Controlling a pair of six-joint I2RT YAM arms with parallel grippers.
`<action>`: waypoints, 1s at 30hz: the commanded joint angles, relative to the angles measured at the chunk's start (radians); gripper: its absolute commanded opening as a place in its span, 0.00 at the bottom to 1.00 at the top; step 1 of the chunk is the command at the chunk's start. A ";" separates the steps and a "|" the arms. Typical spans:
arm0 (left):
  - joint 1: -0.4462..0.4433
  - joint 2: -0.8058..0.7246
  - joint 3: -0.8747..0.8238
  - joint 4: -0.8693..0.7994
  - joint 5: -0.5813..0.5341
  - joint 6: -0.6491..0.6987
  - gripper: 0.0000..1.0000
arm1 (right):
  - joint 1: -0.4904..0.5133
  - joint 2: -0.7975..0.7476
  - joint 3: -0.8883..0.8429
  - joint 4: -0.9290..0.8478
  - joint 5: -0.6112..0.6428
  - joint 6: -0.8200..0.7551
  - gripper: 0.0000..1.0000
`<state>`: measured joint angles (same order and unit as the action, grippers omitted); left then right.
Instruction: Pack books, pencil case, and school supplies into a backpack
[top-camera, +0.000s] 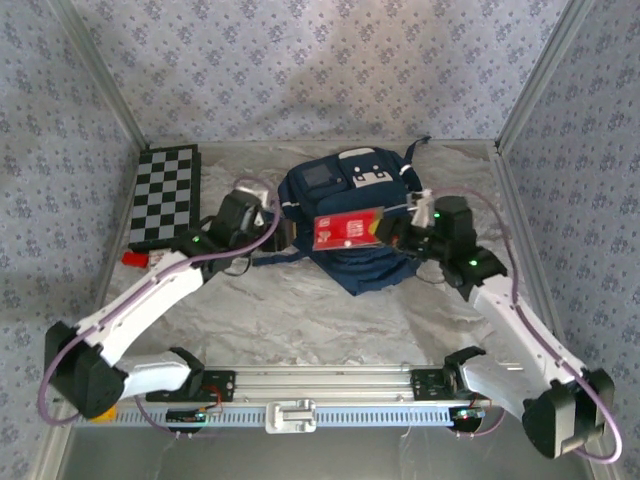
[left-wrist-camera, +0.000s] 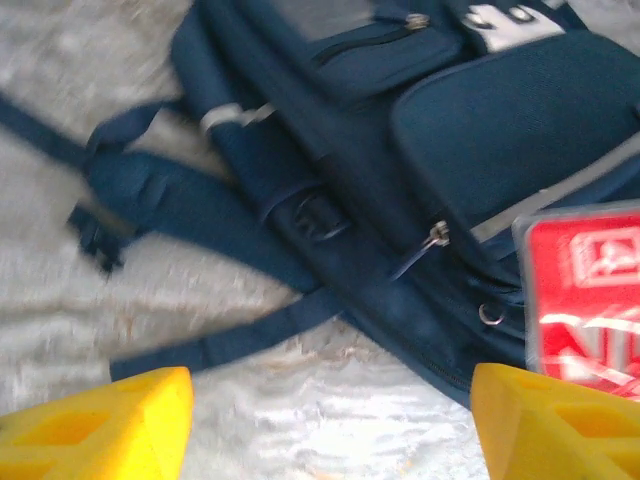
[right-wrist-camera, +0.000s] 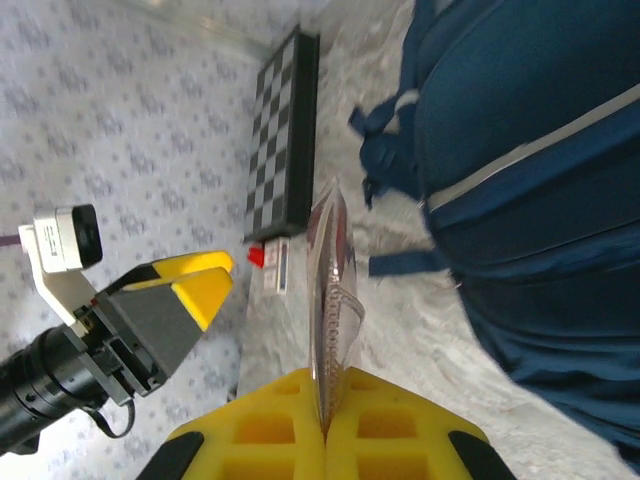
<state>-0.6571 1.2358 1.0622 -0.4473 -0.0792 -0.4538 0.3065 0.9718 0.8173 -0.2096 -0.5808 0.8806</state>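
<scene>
Far left of the bench (top-camera: 300, 320): chequered board (top-camera: 165, 195) lying flat, small red block (top-camera: 133, 258) by its near corner.

Left tool (left-wrist-camera: 330, 378): jaws spread wide, empty, hovering just beside the backpack (top-camera: 355, 270), over its straps (left-wrist-camera: 150, 195).

Backpack lies mid-bench; no open mouth that I can make out.

Pencil case (top-camera: 345, 230) is held above the backpack, clamped at its right end by the right tool (right-wrist-camera: 325, 385).

Step in hand: packing the pencil case. Next move likely needs the left tool on a zip pull (left-wrist-camera: 434, 236) to make an opening.

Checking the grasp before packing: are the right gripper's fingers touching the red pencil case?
Touching. The right wrist view shows the pencil case edge-on, pinched between the right gripper's closed yellow fingers.
</scene>
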 joint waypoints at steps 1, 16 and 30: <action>-0.065 0.118 0.101 0.062 0.012 0.239 0.76 | -0.132 -0.070 0.024 -0.142 -0.113 -0.042 0.03; -0.253 0.582 0.416 0.117 -0.029 0.615 0.84 | -0.622 -0.221 -0.014 -0.380 -0.314 -0.129 0.04; -0.204 0.642 0.591 0.033 -0.086 0.611 0.64 | -0.668 -0.241 0.003 -0.545 -0.281 -0.244 0.03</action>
<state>-0.8886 1.9057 1.6073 -0.3943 -0.1677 0.1688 -0.3546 0.7521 0.8062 -0.6846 -0.8597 0.6807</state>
